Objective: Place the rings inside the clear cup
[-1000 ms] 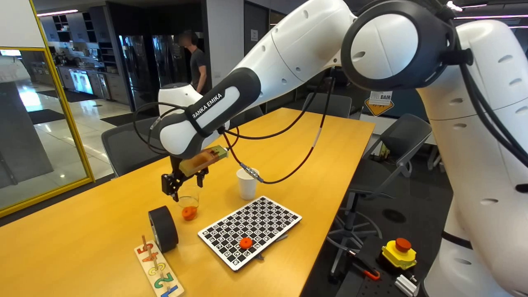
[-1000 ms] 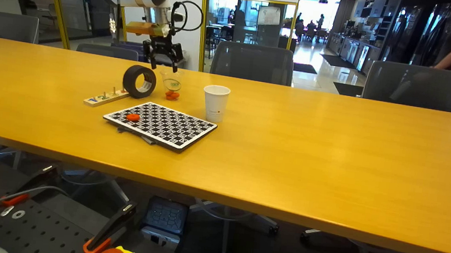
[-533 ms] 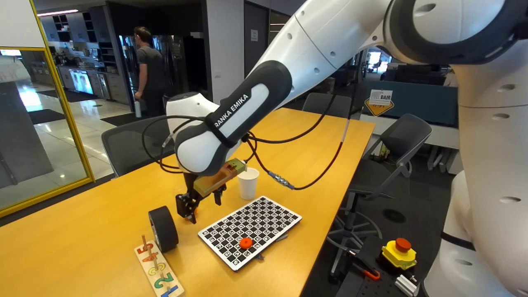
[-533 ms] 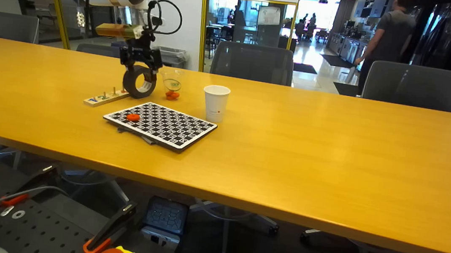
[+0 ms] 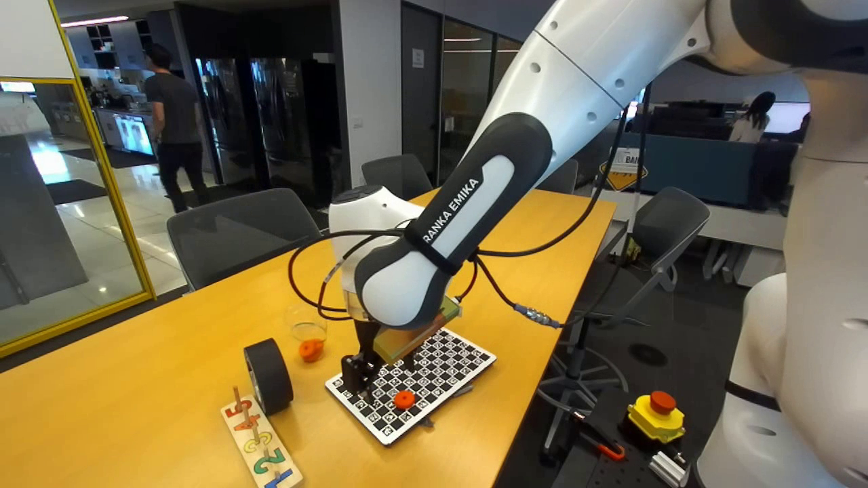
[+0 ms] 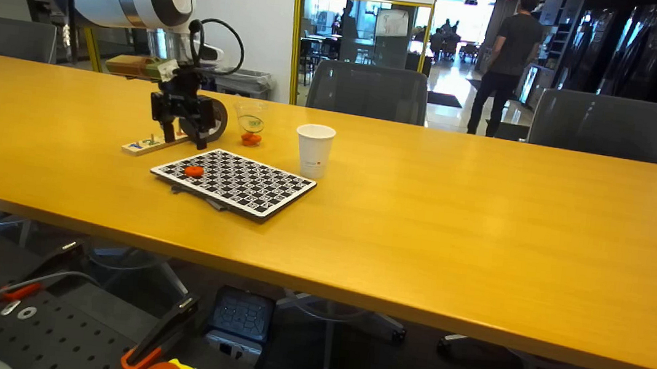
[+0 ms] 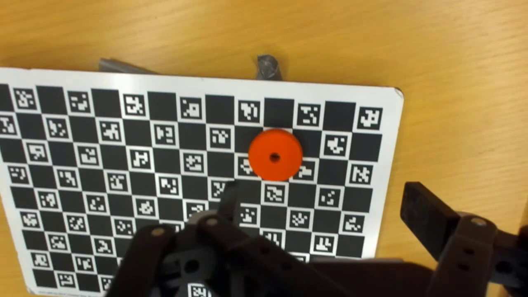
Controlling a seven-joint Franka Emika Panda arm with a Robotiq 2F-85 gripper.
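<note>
The gripper [image 6: 185, 142] has left its place above the clear cup [image 6: 250, 124] and has come across to the checkered board [image 6: 254, 185]. It now hangs above that end of the board where the loose ring [image 7: 275, 144] lies flat, close to one corner. Ring and board have both stayed where they were.

The jaws stand spread wide and nothing is between them: in the wrist view one is over the squares of the board, the other appears past its short edge. In this view the ring shows nearer to a long edge of the board than the jaws do, so I suppose that a small correction is needed before the descent.

The clear cup stands on the counter [image 6: 486, 215], just off the neighbouring corner of the board, at this same end. Orange-red rings [image 6: 251, 139] show through its wall at the bottom; their number I cannot tell.

For the task this means, in my judgement, that the approach to the next piece is in hand, and perhaps it is the last one, because I see no other outside the cup. The ring looks low, so the jaws may knock against the board before they take hold.
</note>
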